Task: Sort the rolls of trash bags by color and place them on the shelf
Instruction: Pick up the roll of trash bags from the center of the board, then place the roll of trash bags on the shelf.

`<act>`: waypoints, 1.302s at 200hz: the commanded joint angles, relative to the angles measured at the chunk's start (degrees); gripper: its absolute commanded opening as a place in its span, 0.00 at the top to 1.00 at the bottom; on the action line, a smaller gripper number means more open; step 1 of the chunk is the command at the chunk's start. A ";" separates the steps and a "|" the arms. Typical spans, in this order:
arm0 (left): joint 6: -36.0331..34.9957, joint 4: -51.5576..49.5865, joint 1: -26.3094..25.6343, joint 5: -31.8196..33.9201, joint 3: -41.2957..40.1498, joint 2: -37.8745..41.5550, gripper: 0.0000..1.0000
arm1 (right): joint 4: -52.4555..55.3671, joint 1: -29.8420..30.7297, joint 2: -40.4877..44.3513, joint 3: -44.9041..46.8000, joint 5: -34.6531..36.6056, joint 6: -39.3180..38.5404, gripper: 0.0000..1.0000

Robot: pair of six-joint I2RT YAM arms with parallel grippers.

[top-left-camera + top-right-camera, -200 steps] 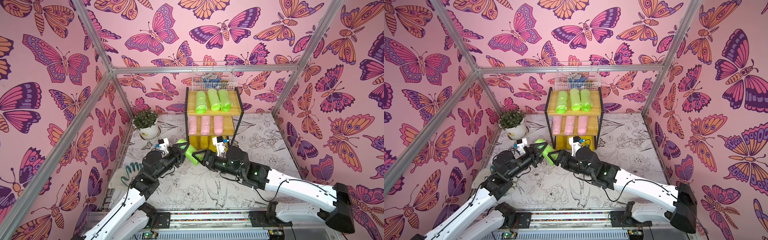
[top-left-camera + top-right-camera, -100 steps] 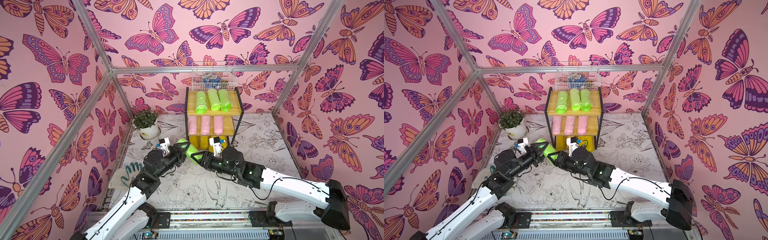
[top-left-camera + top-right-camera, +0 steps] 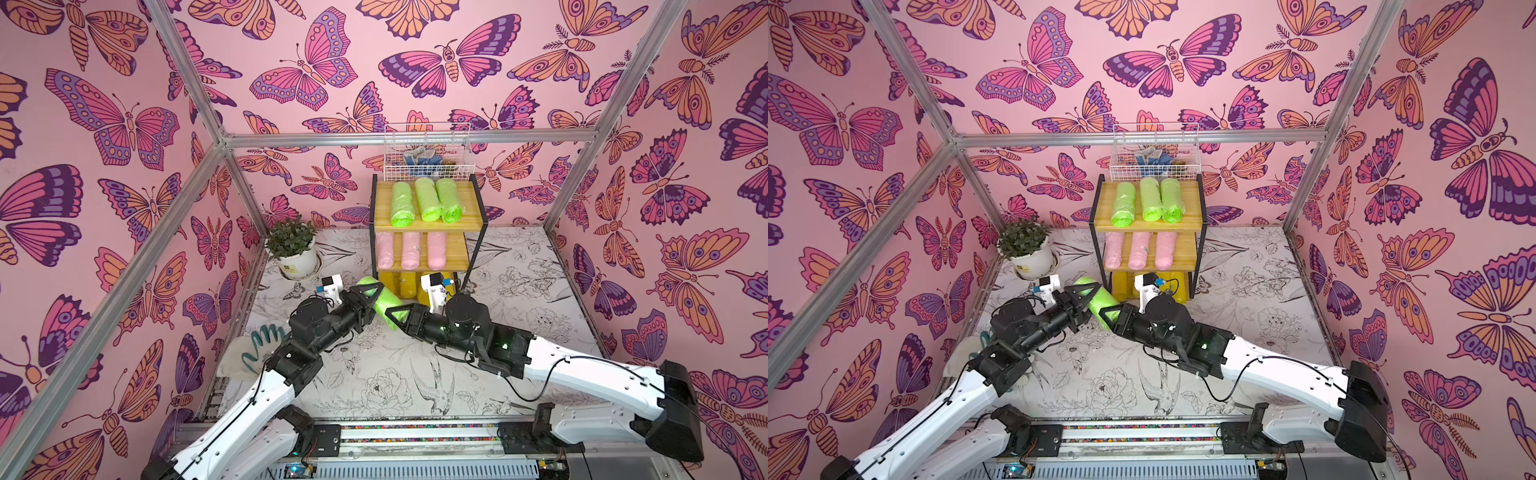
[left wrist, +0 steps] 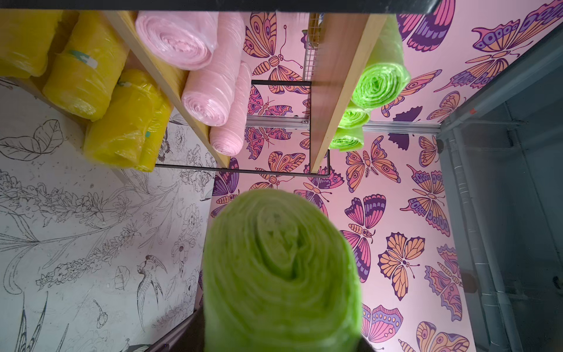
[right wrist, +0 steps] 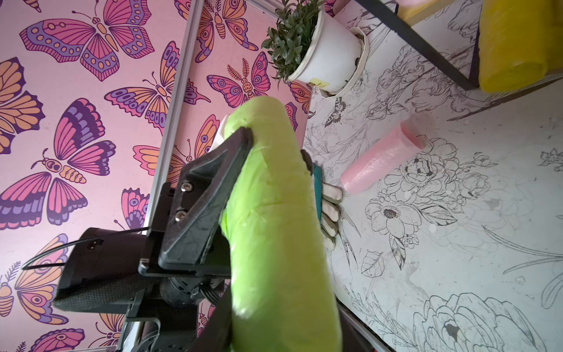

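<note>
Right in front of the shelf [image 3: 428, 226]: the held green roll [image 3: 384, 301] is up off the table [image 3: 519, 316], slanting from far-left to near-right, just short of the bottom tier.
Left fingers: the left fingers [image 3: 365, 293] are clamped on the far-left part of that roll, one on each side. Its swirly end fills the bottom middle of the left wrist view [image 4: 280, 274].
Right fingers: the right fingers [image 3: 403, 311] are closed onto the near-right end, so both arms have hold of the same roll. In the right wrist view it sticks straight out between them [image 5: 274, 213].
Top tier: three green rolls [image 3: 426, 199] side by side, ends facing the near side.
Middle tier: three pink rolls [image 3: 411, 249], same layout.
Bottom tier: yellow rolls [image 3: 407, 282], partly hidden behind the right wrist camera in both top views.
Stray one: a loose pink roll [image 5: 380, 161] lies flat on the table, and only the right wrist view catches it.
Other stuff: a potted plant [image 3: 293, 253] sits left of the shelf near the far-left corner, and a white wire basket [image 3: 428, 151] is behind the top tier.
</note>
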State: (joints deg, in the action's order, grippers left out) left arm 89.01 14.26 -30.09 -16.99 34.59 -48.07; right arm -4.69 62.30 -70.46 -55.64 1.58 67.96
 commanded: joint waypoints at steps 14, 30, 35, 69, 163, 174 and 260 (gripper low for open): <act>-3.68 -2.56 -0.46 -7.78 4.77 -3.66 0.42 | 9.37 -0.02 4.03 -4.28 5.56 -10.41 1.00; -6.22 -5.54 -0.59 -9.69 6.99 -5.05 0.22 | 12.92 0.01 6.36 -5.36 8.14 -13.65 1.00; -7.10 -6.57 -0.63 -9.76 7.63 -5.17 0.20 | 14.35 -0.07 7.44 -5.84 9.20 -14.79 1.00; -14.98 -18.15 -0.76 -5.63 12.53 -3.10 0.13 | 20.76 -0.65 12.82 -7.92 15.11 -19.66 1.00; -23.66 -33.32 -0.85 0.38 17.77 0.12 0.15 | 26.90 -11.05 10.68 -28.70 24.64 -36.57 1.00; -23.87 -33.84 -0.81 0.54 17.95 0.09 0.16 | 28.07 -13.63 8.66 -32.09 24.38 -37.60 1.00; -26.72 -39.18 -0.76 0.52 18.66 -0.42 0.17 | 32.04 -24.51 -7.12 -47.80 22.25 -41.93 1.00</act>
State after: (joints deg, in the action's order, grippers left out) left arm 64.97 -21.65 -30.81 -16.86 51.59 -48.49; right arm 26.76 39.16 -74.04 -97.91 23.57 29.41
